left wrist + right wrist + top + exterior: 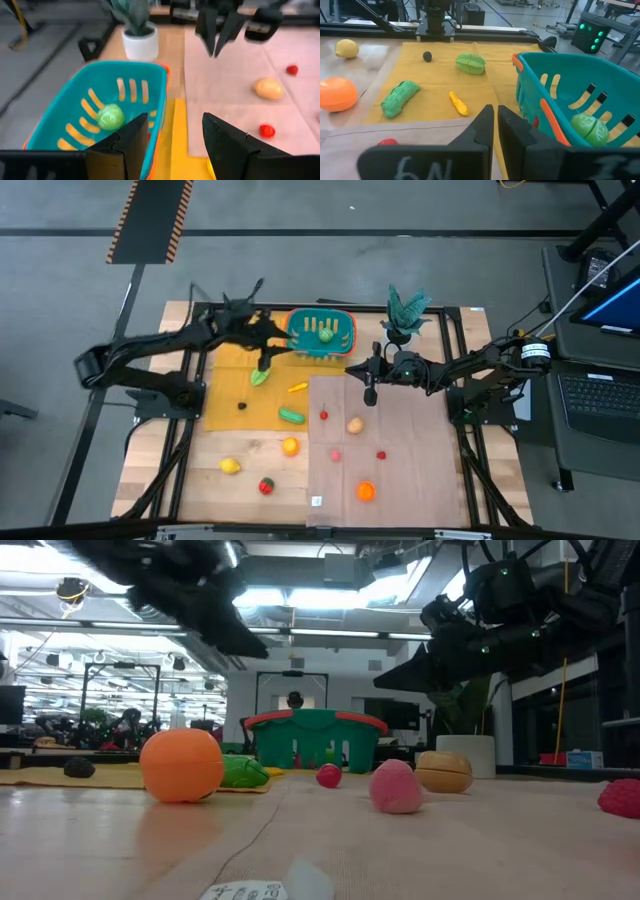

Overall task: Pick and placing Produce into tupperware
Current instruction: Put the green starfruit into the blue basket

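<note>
Teal tupperware [322, 335] at the far middle of the table, on the far edge of the yellow mat [235, 395]; orange-red rim, slotted walls. Inside: a red piece and one round green produce piece [110, 116], resting on the basket floor near a slotted wall; seen also from the right wrist [589, 128].

Left gripper [264, 352] raised above the mat just beside the basket's left side, jaws released, wide gap between the fingers [131, 141], nothing held. Directly under and near it on the mat: a light green flattish piece [260, 376].

Right gripper [369, 392] hanging over the far edge of the brown paper sheet [385, 445], just right of the basket; jaws clenched, fingers [481, 131] nearly touching, nothing between them.

Elsewhere on the mat: small yellow-orange sliver [297, 387], long green vegetable [291, 416], small dark ball [241, 405]. On bare wood near the front: orange ball [290, 446], yellow lemon [230, 466], red piece with green top [266, 486].

On the paper sheet: small red piece [324, 415], tan potato-like piece [354, 424], pink piece [336, 454], another small red piece [381, 454], orange piece [365, 491] nearest the front edge. All well apart from one another.

Potted green plant in a white pot [404, 315] at the far edge, right of the basket and near it. Small white label [317, 501] on the front edge of the paper.
</note>
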Controlling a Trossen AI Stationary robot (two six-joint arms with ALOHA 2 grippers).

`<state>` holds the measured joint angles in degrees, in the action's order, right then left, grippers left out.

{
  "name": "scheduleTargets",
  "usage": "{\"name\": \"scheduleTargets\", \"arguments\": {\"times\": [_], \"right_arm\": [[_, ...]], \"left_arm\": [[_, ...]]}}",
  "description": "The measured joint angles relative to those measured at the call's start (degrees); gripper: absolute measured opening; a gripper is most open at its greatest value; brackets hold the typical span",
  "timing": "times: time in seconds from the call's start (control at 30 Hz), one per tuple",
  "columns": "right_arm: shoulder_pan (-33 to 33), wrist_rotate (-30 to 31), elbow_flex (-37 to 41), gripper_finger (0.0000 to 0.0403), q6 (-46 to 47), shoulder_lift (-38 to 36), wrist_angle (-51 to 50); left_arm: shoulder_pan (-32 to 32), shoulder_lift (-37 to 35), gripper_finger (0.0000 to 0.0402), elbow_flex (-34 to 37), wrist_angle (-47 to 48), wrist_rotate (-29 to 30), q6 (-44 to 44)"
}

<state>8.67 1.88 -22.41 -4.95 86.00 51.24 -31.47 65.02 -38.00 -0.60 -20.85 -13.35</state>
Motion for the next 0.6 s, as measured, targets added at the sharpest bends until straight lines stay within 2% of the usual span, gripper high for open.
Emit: {"name": "scheduleTargets", "arguments": {"times": [0.2, 0.37, 0.6], "right_arm": [[0.0, 0.01, 0.0, 0.0028, -0.02, 0.0, 0.42], [0.0, 0.0, 0.0, 0.0028, 0.0, 0.0, 0.4], [0.0, 0.0, 0.0, 0.0028, -0.01, 0.0, 0.38]], "left_arm": [[2.73, -11.3, 0.0179, 10.27, -3.09, 8.03, 4.13], [4.42, -17.21, 0.0179, 14.76, -3.03, 9.2, 5.76], [5.61, -19.03, 0.0179, 16.11, -3.1, 9.34, 5.25]]}}
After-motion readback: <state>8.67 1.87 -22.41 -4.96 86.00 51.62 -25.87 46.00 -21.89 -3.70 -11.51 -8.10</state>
